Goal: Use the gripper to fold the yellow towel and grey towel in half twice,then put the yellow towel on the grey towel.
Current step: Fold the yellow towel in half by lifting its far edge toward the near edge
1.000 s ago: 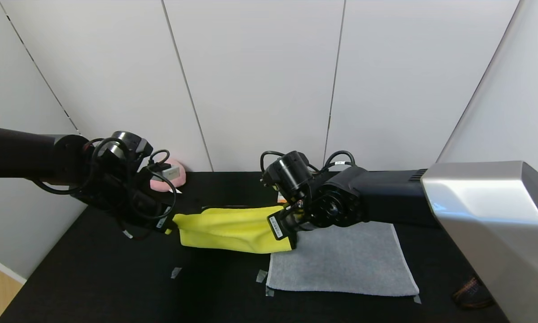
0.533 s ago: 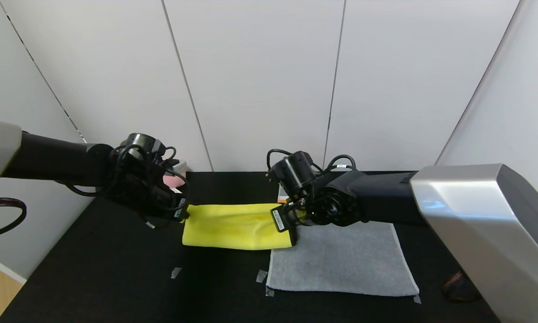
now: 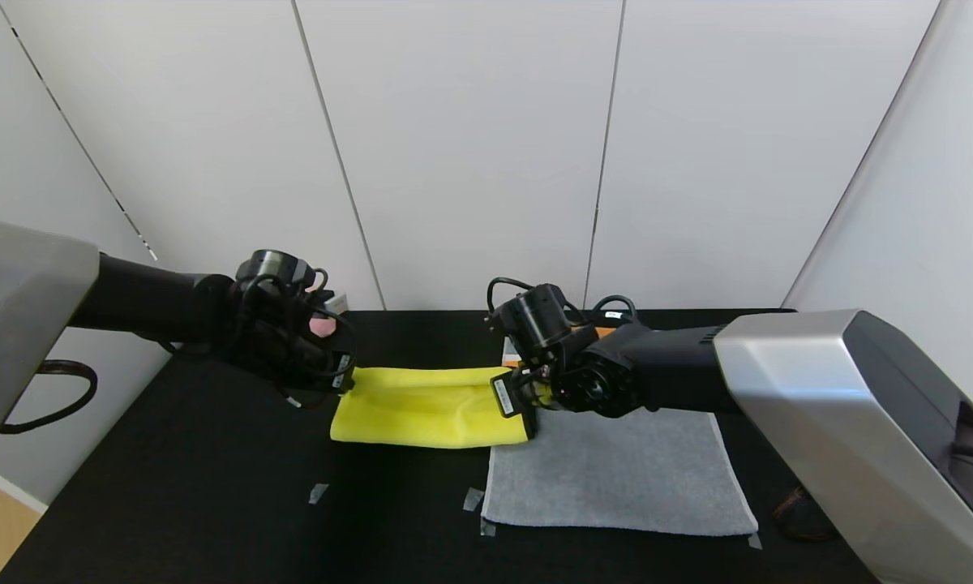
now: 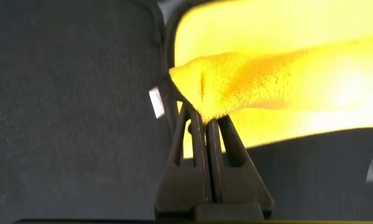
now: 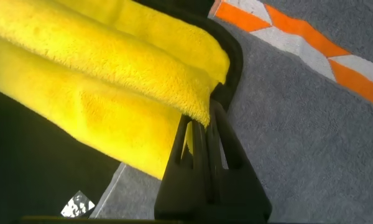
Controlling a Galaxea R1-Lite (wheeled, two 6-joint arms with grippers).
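Note:
The yellow towel (image 3: pixel 422 405) lies folded in a long strip on the black table, stretched between both grippers. My left gripper (image 3: pixel 342 381) is shut on its left end, seen pinched in the left wrist view (image 4: pixel 206 115). My right gripper (image 3: pixel 525 399) is shut on its right end (image 5: pixel 202 115), just over the left edge of the grey towel (image 3: pixel 616 470). The grey towel lies flat at the right; its orange-and-white band (image 5: pixel 298 37) shows in the right wrist view.
A pink plush peach (image 3: pixel 321 324) sits at the back left, behind my left wrist. Small bits of tape (image 3: pixel 318 491) lie on the black table (image 3: pixel 170 503). White wall panels stand close behind the table.
Both grippers have carried the yellow towel away from me and lowered it. The fold now lies flatter on the table. The left arm reaches further in.

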